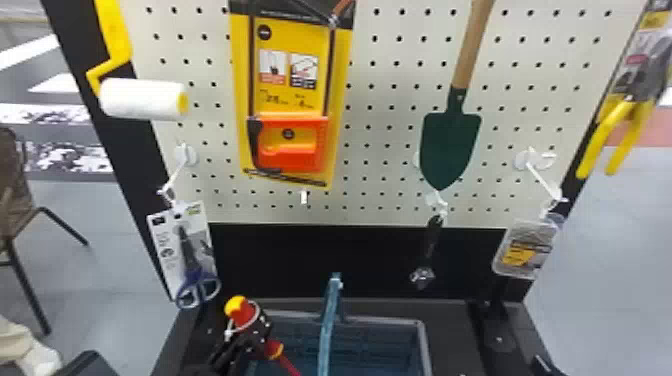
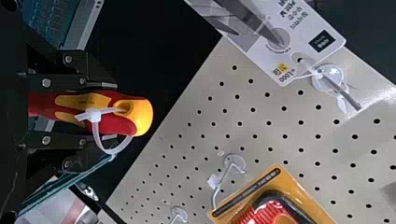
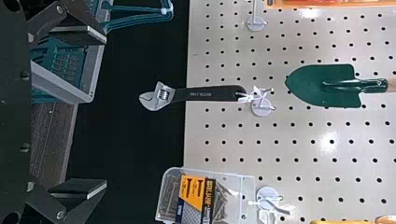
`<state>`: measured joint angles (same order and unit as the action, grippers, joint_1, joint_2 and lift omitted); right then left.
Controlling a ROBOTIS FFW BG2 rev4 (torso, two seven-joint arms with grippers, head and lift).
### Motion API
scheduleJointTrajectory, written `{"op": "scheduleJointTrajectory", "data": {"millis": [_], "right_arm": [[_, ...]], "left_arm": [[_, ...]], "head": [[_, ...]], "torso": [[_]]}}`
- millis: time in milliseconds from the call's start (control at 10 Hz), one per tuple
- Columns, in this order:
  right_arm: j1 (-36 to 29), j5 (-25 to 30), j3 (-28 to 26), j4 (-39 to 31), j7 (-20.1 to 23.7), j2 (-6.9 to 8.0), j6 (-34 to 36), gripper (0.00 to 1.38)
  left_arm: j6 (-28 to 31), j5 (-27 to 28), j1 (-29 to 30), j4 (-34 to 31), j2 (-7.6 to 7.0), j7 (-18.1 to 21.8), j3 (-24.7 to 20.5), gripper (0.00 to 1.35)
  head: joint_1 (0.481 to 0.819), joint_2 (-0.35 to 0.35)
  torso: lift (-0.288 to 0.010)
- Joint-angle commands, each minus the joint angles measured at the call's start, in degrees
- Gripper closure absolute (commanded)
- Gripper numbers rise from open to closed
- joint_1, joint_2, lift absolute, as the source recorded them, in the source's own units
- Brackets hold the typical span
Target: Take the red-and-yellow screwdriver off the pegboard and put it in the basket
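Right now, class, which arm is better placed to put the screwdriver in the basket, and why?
Left, I judge. The left gripper holds the screwdriver, its shaft slanting toward the basket. The right gripper stands open and empty; using it would need a handover.

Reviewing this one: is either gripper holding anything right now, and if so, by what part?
Yes. The left gripper holds the red-and-yellow screwdriver by its handle, the rounded yellow end jutting past the fingertips. The right gripper is open and empty.
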<state>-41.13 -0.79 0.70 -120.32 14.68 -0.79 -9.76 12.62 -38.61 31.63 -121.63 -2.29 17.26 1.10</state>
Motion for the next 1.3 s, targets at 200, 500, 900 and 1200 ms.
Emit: {"op": "scheduleJointTrajectory", "data": {"millis": [200,500,900,1200], "right_arm": [[-0.1,0.0,0.0,-0.1,0.0,-0.09,-0.1,0.21],[-0.2,-0.1,0.0,-0.1,0.0,-0.09,-0.4,0.21],[-0.2,-0.2,0.0,-0.1,0.0,-0.18,-0.5,0.21],[-0.2,-0.3,0.0,-0.1,0.0,-0.26,-0.5,0.21]], "left_arm": [[-0.3,-0.5,-1.0,3.3,-0.53,0.0,1.8,1.10],[-0.5,-1.1,-1.4,4.3,-0.79,0.1,2.6,1.10],[-0.2,-2.0,-2.7,6.0,-1.76,0.1,4.3,1.21],[-0.1,-2.8,-2.9,6.5,-2.11,0.4,4.9,0.73]], "head": [[0.549,0.000],[0.549,0.000],[0.549,0.000],[0.549,0.000]], "torso": [[-0.100],[-0.100],[-0.100],[-0.100]]}}
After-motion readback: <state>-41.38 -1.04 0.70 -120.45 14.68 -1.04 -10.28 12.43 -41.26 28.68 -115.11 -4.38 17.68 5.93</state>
